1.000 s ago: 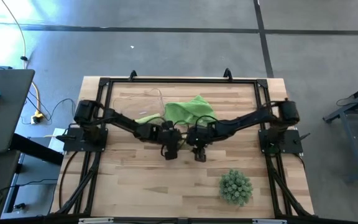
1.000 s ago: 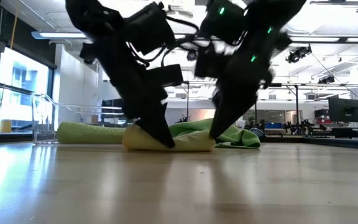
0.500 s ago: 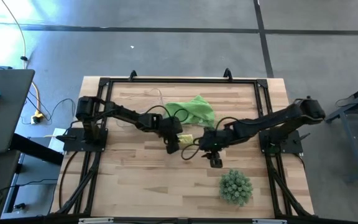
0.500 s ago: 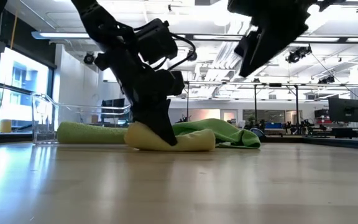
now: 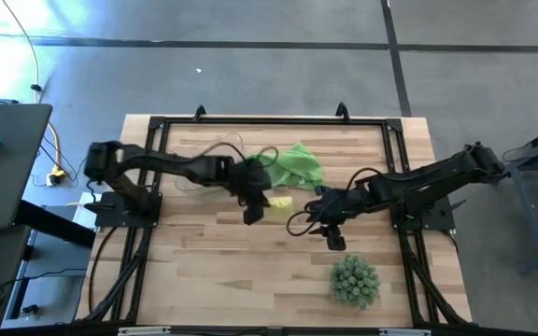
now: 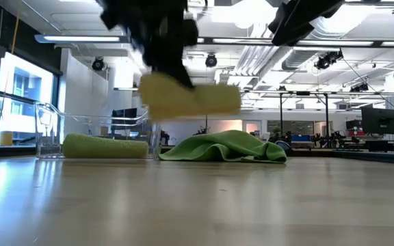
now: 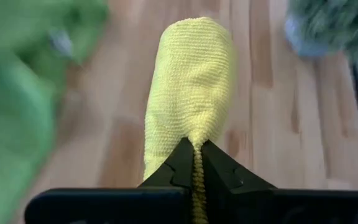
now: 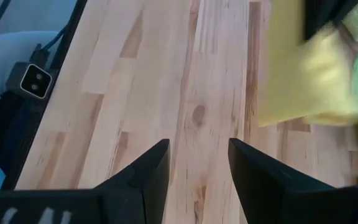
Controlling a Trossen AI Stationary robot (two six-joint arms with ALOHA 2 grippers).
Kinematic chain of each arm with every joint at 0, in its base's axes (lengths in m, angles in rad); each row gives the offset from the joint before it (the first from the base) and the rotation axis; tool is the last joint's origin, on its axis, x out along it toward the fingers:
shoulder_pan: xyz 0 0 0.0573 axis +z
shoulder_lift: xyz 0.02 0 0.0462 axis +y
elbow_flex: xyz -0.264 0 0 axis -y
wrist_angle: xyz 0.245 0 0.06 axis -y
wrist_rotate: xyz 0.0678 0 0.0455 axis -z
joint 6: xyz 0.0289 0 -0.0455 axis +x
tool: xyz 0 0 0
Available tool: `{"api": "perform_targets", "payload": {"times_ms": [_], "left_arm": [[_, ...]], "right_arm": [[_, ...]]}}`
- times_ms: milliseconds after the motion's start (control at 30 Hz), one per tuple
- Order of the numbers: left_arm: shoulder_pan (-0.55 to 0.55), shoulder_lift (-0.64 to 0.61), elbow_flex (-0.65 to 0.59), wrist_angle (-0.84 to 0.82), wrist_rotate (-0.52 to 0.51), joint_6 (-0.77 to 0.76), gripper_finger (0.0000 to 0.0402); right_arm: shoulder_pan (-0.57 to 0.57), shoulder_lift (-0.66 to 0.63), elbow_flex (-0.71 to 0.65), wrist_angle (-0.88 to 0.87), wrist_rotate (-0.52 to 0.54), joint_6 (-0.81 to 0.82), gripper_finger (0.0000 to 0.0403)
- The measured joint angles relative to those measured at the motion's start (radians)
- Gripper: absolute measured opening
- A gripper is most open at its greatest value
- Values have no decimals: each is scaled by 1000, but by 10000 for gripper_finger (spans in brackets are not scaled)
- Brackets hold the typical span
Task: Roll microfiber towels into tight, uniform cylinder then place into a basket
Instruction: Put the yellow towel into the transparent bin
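Left end effector (image 7: 196, 163) pinching yellow towel (image 7: 188, 93), airborne.

Bright overhead ceiling lights and window glare in the low view; wrist views show motion blur.

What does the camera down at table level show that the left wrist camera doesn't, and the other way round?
Only the low view shows the yellow roll hanging clear above the table, with a rolled green towel in the clear basket and a loose green towel behind. Only the left wrist view shows the left gripper shut on one end of that roll, and the spiky plant beyond. Both show the yellow roll held up.
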Motion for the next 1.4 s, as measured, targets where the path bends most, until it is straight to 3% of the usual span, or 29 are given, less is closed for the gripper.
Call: {"api": "perform_targets", "payload": {"times_ms": [167, 433, 600, 800, 933, 1167, 1400], "left_arm": [[42, -138, 47, -161, -120, 75, 1], [107, -354, 83, -458, -526, 239, 1], [142, -382, 61, -532, -670, 342, 0], [200, -354, -57, -513, -787, 410, 0], [246, -337, -165, -405, -786, 443, 0], [305, -326, -341, -167, -637, 591, 0], [362, -306, -391, -114, -544, 693, 0]], "right_arm": [[0, -3, 0, -17, 0, -7, 155], [0, -2, 0, -30, 67, -8, 155], [0, -2, 0, -30, 129, -8, 155], [-1, -2, 0, -31, 207, -27, 155], [-1, -2, 0, -35, 224, -47, 155], [-1, -2, 0, -41, 228, -68, 155], [-1, -2, 0, -43, 228, -68, 155]]}}
